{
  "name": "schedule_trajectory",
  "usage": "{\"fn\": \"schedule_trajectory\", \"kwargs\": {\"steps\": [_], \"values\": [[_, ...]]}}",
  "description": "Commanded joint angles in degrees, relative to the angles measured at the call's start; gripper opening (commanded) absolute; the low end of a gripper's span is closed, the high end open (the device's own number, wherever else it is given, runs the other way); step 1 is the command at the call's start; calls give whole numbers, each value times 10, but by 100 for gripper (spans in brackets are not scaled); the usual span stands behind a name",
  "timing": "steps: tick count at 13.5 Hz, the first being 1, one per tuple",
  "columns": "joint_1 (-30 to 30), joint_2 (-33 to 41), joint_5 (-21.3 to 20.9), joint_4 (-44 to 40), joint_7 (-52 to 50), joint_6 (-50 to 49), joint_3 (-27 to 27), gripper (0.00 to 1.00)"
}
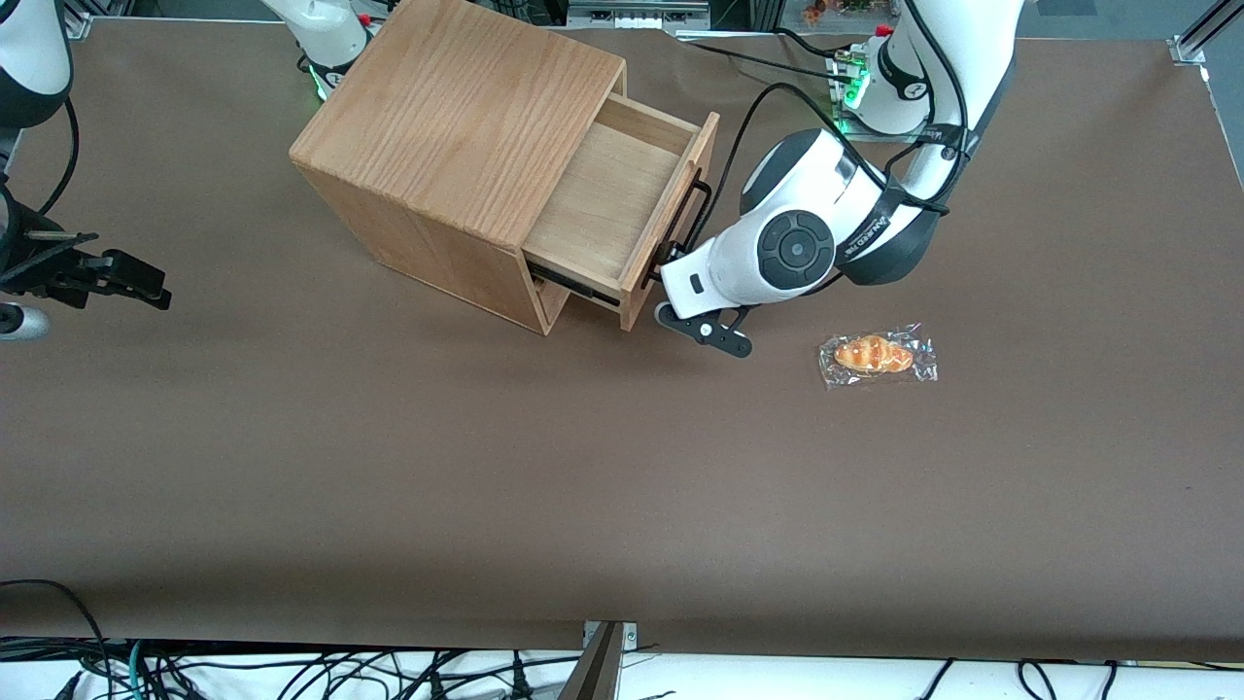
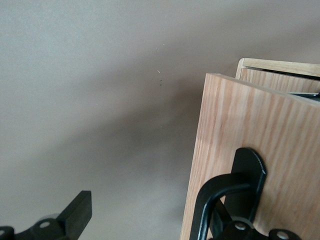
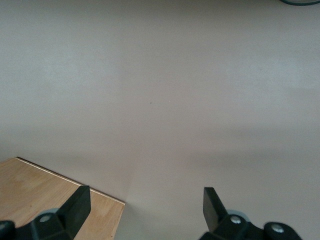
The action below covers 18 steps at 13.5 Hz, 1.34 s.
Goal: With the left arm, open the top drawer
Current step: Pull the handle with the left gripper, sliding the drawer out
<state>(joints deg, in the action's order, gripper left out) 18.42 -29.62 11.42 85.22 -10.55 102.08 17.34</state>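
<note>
Pull stroke looks mostly done: top drawer [image 1: 607, 209] stands well out of the oak cabinet [image 1: 457, 146], tray floor exposed and empty, front panel angled toward the working arm's end of the worktop [image 1: 486, 467]. Left arm [image 1: 826, 228] is at top drawer height, wrist right at the drawer front, gripper [image 1: 680, 262] at the black bar handle [image 1: 688, 219]. Wrist view shows the fingers spread: one finger [image 2: 75, 212] hangs out over bare worktop, clear of the drawer front, the other is tucked in at the handle [image 2: 225, 200], apparently hooked under the bar and not pinching it. So my read is it's pulling by hook, or has just let go. Next move, if more travel is wanted: keep the pull straight along the slide axis, since the cabinet sits skewed and could drag across the worktop. Otherwise back the finger out from under the bar without snagging, then lift away. Wrapped pastry [image 1: 878, 356] lies near the arm, closer to the front camera; keep the retreat path off it.
</note>
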Motion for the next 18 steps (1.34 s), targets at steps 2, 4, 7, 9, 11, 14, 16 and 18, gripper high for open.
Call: {"fn": "schedule_trajectory", "kwargs": {"steps": [2,4,7,9,11,14,16,18], "values": [[-25,18,-10,19,18,11,-13,100],[-32,18,-10,18,18,4,-13,100],[-36,20,-10,18,19,2,-13,100],[-42,20,-10,18,19,-3,-13,100],[-46,21,-10,18,25,-5,-13,100],[-51,21,-10,17,31,-7,-13,100],[-53,21,-10,17,33,-7,-13,100],[-58,21,-10,17,39,-11,-13,100]]}}
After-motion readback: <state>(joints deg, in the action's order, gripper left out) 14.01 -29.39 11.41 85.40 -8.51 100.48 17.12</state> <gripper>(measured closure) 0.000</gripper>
